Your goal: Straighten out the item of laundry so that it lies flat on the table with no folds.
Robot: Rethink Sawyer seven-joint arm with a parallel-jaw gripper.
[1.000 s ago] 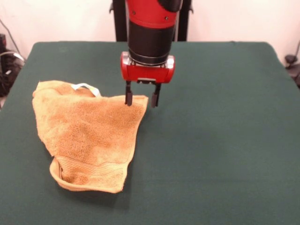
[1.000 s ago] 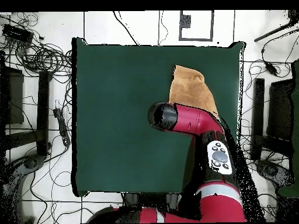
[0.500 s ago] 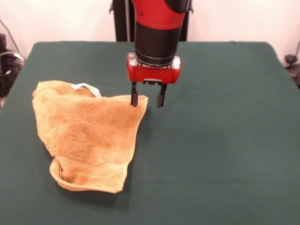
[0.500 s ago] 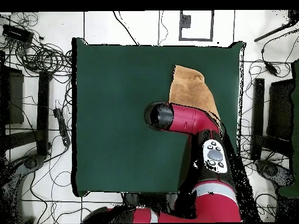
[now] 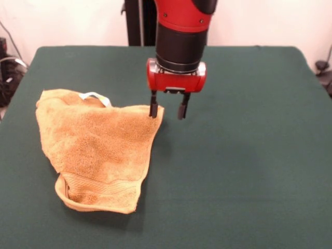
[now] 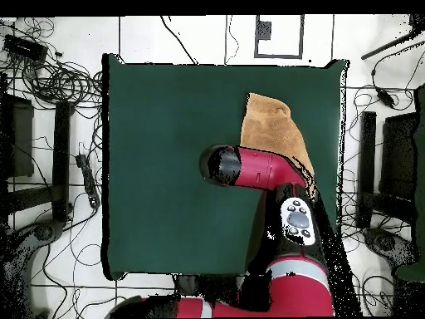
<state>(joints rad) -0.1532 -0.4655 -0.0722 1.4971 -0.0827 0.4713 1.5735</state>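
The item of laundry [image 5: 98,148] is a golden-orange terry towel lying crumpled and folded over itself on the left part of the green table [image 5: 249,155]. Its white tag loop [image 5: 96,97] shows at the towel's far edge. In the overhead view the towel [image 6: 270,125] lies near the right edge, partly hidden under the red arm. My gripper [image 5: 168,111] hangs open just above the towel's upper right corner, one finger over the cloth edge and the other over bare table. Nothing is held between the fingers.
Cables and dark equipment [image 6: 50,75] lie on the floor around the table. The red arm [image 6: 282,199] reaches in from the bottom of the overhead view and covers part of the table's right side.
My gripper has drifted steadily to the right in the front view, from over the towel's corner toward its edge. The towel has not moved and the fingers stay open.
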